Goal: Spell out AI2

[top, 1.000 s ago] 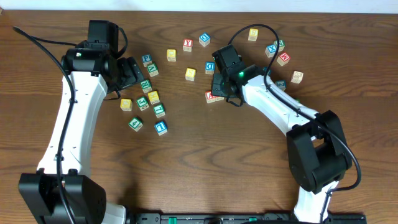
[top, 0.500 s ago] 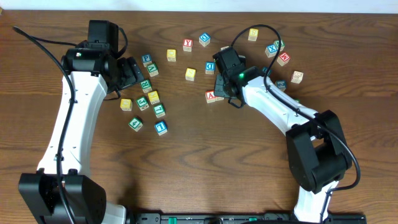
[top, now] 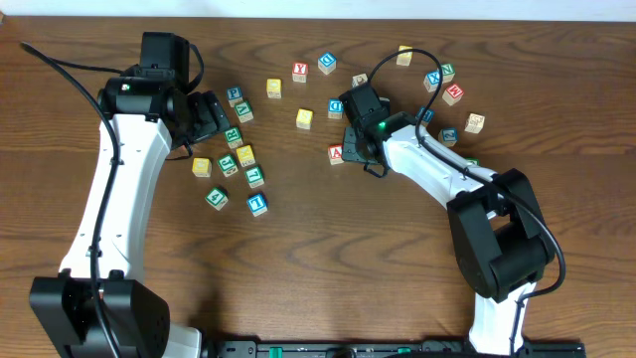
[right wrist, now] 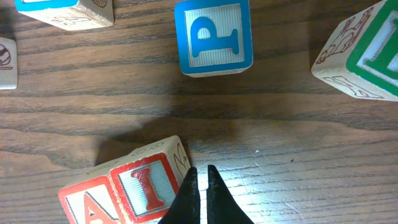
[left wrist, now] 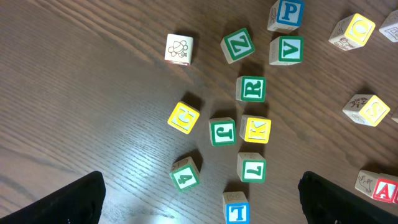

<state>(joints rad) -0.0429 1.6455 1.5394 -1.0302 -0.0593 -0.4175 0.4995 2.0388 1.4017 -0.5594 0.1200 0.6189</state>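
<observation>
Red A point(right wrist: 90, 205) — flush against I point(right wrist: 146, 186)

So the A cube point(right wrist: 90, 205) and I cube point(right wrist: 146, 186) sit touching side by side on the table point(right wrist: 298, 162), those 2 well right of the bigger cluster of cubes point(top: 234, 164) by the left arm point(top: 114, 189), a P cube point(right wrist: 213, 36) just behind them.

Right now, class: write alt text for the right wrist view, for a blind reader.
A red A cube and red I cube sit side by side on a wooden table, shut fingers beside the I; blue P cube beyond.
</observation>
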